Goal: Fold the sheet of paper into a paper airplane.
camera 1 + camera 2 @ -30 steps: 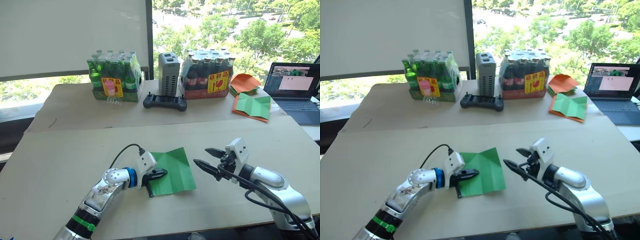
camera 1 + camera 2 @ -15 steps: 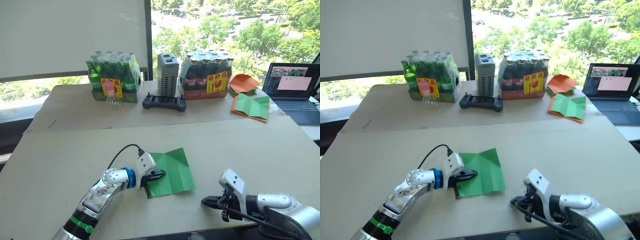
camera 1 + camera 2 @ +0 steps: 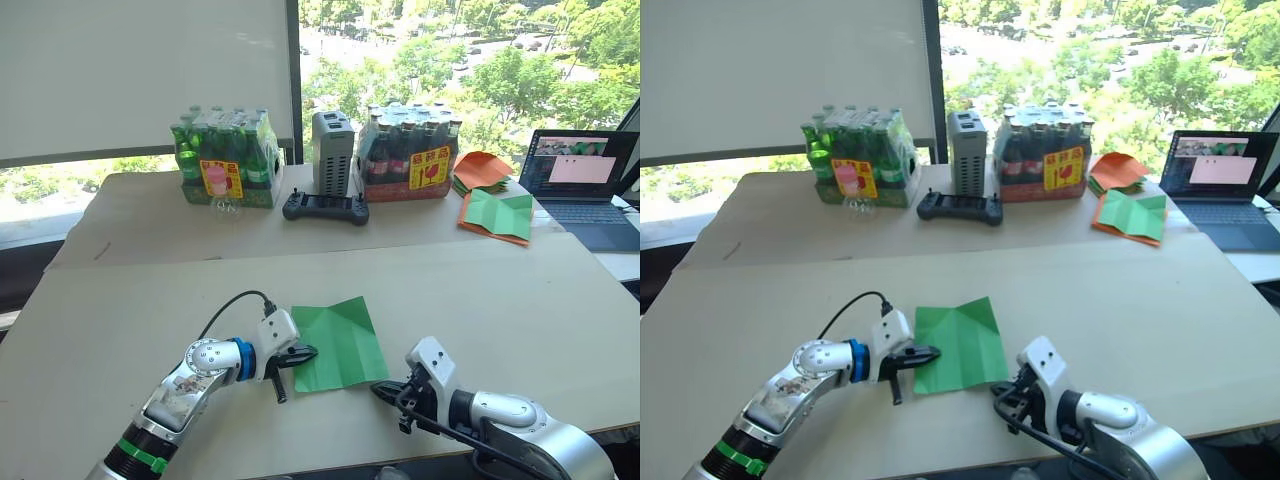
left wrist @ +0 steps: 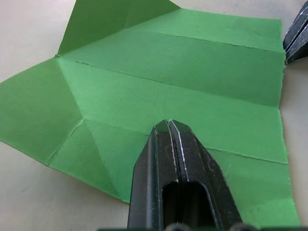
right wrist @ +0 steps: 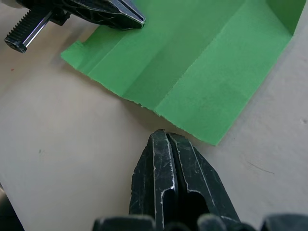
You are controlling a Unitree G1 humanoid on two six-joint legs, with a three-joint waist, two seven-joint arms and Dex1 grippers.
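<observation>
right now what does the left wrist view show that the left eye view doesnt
The left wrist view alone shows, up close, the left gripper with its fingers shut, resting on the sheet of paper, and each crease in it. The left eye view alone shows the wider table: two bottle packs, a controller, a laptop, the orange paper pile, and the right gripper beside the sheet's near corner. Both show the green sheet lying flat under the left gripper.
</observation>
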